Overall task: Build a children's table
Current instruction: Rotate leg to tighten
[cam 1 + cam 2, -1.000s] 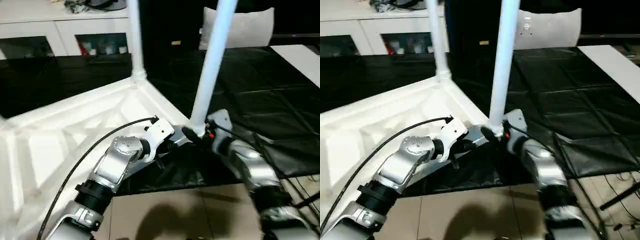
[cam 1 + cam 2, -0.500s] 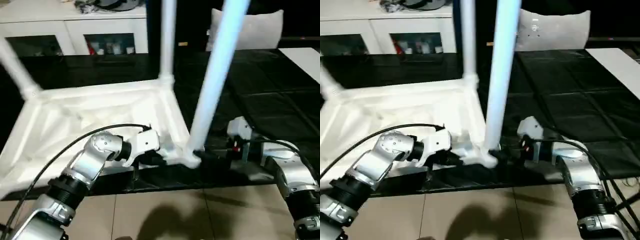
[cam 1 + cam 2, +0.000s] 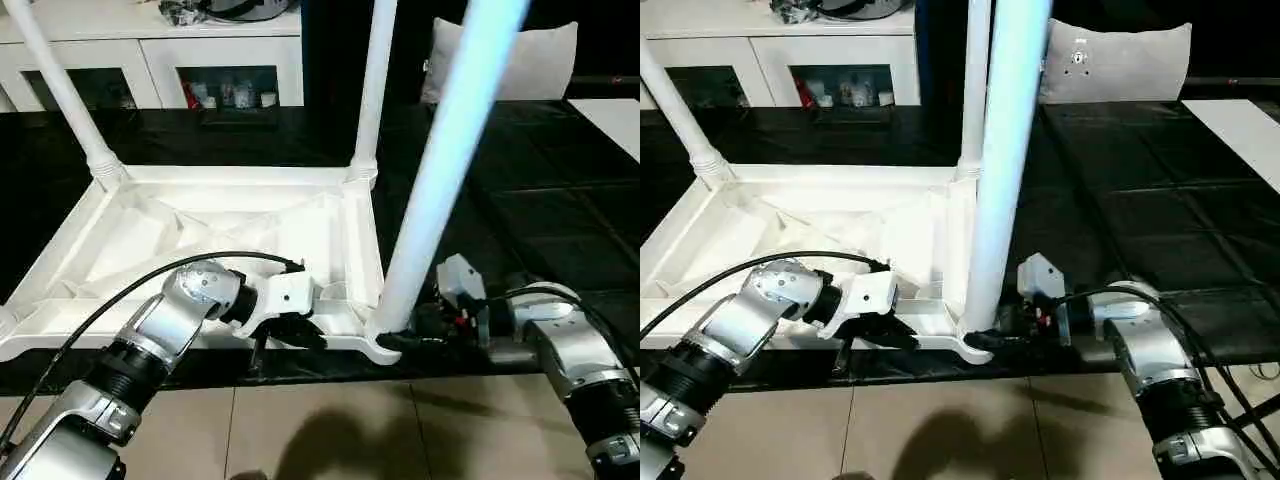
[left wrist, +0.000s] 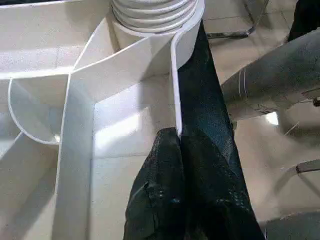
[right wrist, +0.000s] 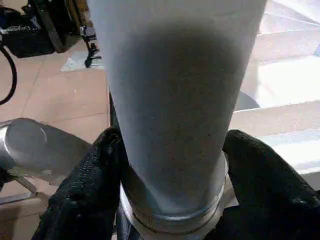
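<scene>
The white tabletop (image 3: 200, 230) lies upside down on a black mat, ribbed underside up. Three white legs stand in its corner sockets: far left (image 3: 60, 95), far right (image 3: 372, 90), and near right (image 3: 440, 180). My left gripper (image 4: 179, 134) is shut on the thin near rim (image 4: 175, 90) of the tabletop; from the head it shows at the front edge (image 3: 300, 335). My right gripper (image 5: 172, 137) sits at the foot of the near right leg (image 5: 175, 75), one black finger (image 5: 95, 185) pressed on each side of it.
A white cabinet (image 3: 150, 50) with glass doors stands at the back. A pale cushion (image 3: 530, 60) leans at the back right. The black mat (image 3: 520, 200) stretches to the right of the tabletop, and tiled floor (image 3: 330, 430) lies in front.
The tabletop has swung round to lie square in front of me, bringing the far left leg into view. My right gripper's fingers have closed in on the near right leg.
</scene>
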{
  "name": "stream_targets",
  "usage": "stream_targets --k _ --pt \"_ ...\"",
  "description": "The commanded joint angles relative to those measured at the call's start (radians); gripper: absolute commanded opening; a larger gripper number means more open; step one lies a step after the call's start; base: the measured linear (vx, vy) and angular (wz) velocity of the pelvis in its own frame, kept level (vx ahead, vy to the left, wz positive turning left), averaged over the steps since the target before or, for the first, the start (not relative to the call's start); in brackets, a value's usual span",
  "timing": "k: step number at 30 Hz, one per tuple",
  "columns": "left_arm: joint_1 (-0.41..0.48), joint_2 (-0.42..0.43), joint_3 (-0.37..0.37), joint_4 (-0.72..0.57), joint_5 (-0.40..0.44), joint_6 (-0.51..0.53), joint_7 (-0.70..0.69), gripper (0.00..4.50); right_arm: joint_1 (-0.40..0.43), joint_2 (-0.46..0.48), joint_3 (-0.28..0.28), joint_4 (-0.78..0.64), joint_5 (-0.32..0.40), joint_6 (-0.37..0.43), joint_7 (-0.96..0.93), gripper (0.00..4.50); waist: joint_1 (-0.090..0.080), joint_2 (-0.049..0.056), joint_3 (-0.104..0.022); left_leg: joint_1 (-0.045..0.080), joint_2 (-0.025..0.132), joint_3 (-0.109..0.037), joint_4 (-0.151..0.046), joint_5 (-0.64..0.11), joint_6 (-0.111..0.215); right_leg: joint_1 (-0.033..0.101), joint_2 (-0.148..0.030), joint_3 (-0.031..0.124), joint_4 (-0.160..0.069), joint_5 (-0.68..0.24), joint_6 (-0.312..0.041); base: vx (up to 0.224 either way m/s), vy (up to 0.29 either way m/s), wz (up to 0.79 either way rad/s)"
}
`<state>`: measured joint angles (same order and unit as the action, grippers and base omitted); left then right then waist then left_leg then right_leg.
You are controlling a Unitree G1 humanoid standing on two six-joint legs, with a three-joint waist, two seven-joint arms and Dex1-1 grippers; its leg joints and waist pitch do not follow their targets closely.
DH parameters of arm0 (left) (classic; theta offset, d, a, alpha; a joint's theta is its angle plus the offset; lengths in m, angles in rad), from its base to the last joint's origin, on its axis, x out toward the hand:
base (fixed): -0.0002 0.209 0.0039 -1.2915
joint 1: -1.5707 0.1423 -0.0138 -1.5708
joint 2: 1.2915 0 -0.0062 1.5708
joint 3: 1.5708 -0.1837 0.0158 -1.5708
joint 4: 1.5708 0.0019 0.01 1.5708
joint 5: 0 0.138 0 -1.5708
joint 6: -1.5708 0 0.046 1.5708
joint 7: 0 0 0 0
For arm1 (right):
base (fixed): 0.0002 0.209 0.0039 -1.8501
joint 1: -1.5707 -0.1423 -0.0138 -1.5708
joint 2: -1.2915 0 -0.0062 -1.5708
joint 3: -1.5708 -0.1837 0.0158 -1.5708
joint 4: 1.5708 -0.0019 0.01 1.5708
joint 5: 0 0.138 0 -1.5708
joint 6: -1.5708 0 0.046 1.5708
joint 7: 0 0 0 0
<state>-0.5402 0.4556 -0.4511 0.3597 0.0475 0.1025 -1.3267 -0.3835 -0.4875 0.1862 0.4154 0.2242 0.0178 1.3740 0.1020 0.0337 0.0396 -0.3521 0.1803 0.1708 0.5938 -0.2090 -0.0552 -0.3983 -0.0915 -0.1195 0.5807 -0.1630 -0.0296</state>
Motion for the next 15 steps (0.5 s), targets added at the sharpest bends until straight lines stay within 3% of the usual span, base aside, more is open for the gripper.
stream_targets --k 1,11,15 --pt "0.008 -0.006 -0.064 0.003 0.011 -0.013 -0.059 0.00 0.007 -0.008 0.021 -0.009 -0.010 0.011 0.010 2.81 -0.001 -0.007 -0.063 -0.002 0.057 -0.012 -0.066 -0.130 0.094 0.059 -0.069 0.060 -0.054 -0.206 -0.216 0.000 0.000 0.00" --pt "0.035 -0.011 -0.039 -0.028 -0.022 0.035 -0.056 0.00 0.028 0.008 0.020 -0.029 0.012 0.058 0.005 2.61 0.000 -0.007 -0.062 -0.002 0.058 -0.013 -0.068 -0.137 0.089 0.060 -0.070 0.059 -0.056 -0.233 -0.206 0.000 0.000 0.00" --pt "0.081 -0.059 0.016 -0.117 -0.075 0.174 0.043 0.00 0.024 0.062 0.012 -0.015 -0.021 0.141 -0.142 2.61 -0.006 -0.005 -0.057 -0.003 0.059 -0.014 -0.072 -0.157 0.073 0.060 -0.071 0.059 -0.060 -0.268 -0.201 0.000 0.000 0.00"
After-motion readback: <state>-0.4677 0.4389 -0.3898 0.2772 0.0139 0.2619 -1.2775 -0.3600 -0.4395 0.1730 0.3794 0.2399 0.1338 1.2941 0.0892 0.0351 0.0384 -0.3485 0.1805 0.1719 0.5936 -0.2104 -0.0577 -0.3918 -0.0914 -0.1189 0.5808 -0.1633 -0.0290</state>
